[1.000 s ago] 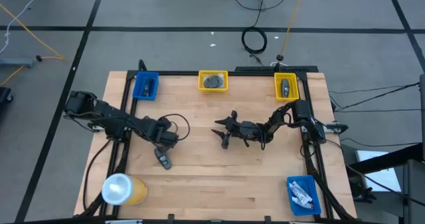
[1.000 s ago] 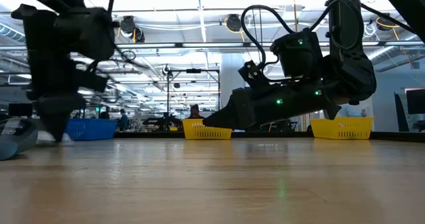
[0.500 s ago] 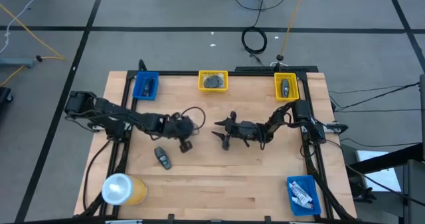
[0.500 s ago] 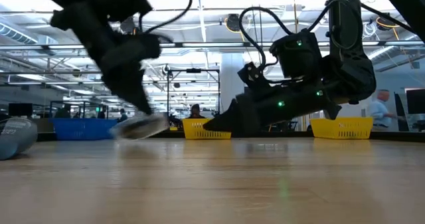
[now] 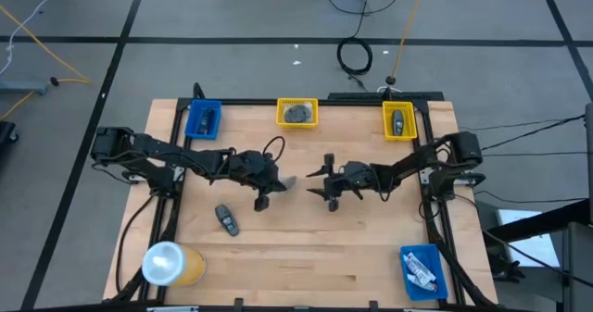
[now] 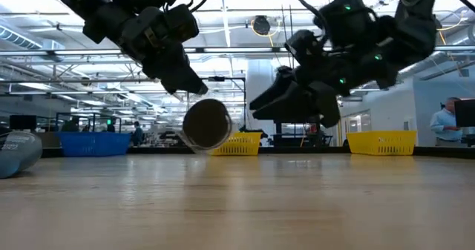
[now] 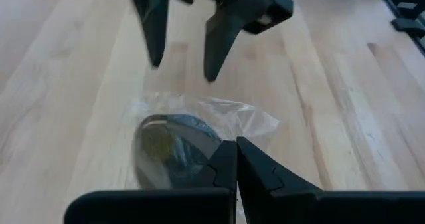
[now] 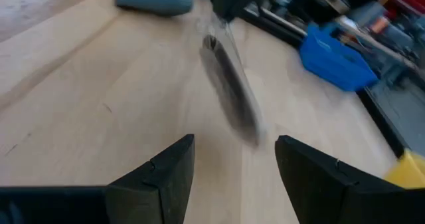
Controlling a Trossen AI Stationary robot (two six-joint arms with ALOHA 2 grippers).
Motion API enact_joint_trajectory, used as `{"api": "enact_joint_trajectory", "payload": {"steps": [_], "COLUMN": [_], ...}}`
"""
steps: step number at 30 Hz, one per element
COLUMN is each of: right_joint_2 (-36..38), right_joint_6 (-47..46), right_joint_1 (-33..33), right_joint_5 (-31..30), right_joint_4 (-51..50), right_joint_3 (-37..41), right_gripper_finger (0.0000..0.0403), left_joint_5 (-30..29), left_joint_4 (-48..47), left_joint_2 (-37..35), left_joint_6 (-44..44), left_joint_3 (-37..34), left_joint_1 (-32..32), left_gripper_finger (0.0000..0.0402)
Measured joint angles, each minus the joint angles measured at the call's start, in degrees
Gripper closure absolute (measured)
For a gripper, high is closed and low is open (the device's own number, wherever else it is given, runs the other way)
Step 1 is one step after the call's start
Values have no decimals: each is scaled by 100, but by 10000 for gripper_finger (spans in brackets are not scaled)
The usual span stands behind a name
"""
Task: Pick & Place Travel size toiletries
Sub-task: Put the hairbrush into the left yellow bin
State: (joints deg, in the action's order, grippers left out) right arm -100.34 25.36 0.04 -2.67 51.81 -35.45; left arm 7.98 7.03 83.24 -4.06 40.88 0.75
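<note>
My left gripper (image 5: 271, 184) is over the middle of the table, shut on a grey round flat disc (image 6: 206, 124) wrapped in clear plastic. In the low view the disc hangs clear of the tabletop. My right gripper (image 5: 324, 184) is open just to the disc's right, fingertips pointing at it without touching. Its own wrist view shows the disc (image 8: 229, 91) edge-on ahead of the open fingers. A black oblong piece (image 5: 225, 219) lies flat on the wood toward the near left. My left gripper pinches the disc at its rim (image 7: 202, 156), together with the clear wrapper (image 7: 252, 124), between its two shut fingertips. The fingers slant down from the table's left. The disc hangs below them, lifted clear, standing upright with its flat face toward the near edge.
Along the far edge stand a blue bin (image 5: 203, 119) and two yellow bins (image 5: 297, 113) (image 5: 398, 120), each holding items. Another blue bin (image 5: 422, 270) with white tubes sits at the near right corner. A large yellow tub (image 5: 171, 264) stands at the near left.
My left gripper has moved from beside the black oblong piece toward the table's middle and right, and upward, carrying the disc off the table. My right gripper has risen and shifted slightly right, staying open.
</note>
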Motion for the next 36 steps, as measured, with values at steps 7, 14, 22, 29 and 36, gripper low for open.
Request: {"api": "enact_joint_trajectory", "payload": {"steps": [7, 14, 22, 29, 36], "right_joint_2": [-193, -467, -435, 416, 785], "right_joint_6": [628, 405, -135, -21, 465], "right_joint_1": [-164, -250, -400, -826, -1852], "right_joint_5": [598, 1179, 979, 88, 77], "right_joint_4": [-330, -517, -601, -2199, -4827], "right_joint_3": [-591, -866, -864, -1197, -2732], "right_gripper_finger": [202, 266, 381, 377, 374], "left_joint_5": [7, -98, -955, -1445, -1501], "left_joint_4": [345, 465, 197, -947, 1556], "left_joint_2": [2, 1, -4, -160, 85], "left_joint_6": [235, 304, 726, 617, 260], "left_joint_3": [0, 0, 4, -87, -1242], "left_joint_1": [-2, -2, 21, 287, 308], "left_gripper_finger": [399, 396, 373, 287, 234]}}
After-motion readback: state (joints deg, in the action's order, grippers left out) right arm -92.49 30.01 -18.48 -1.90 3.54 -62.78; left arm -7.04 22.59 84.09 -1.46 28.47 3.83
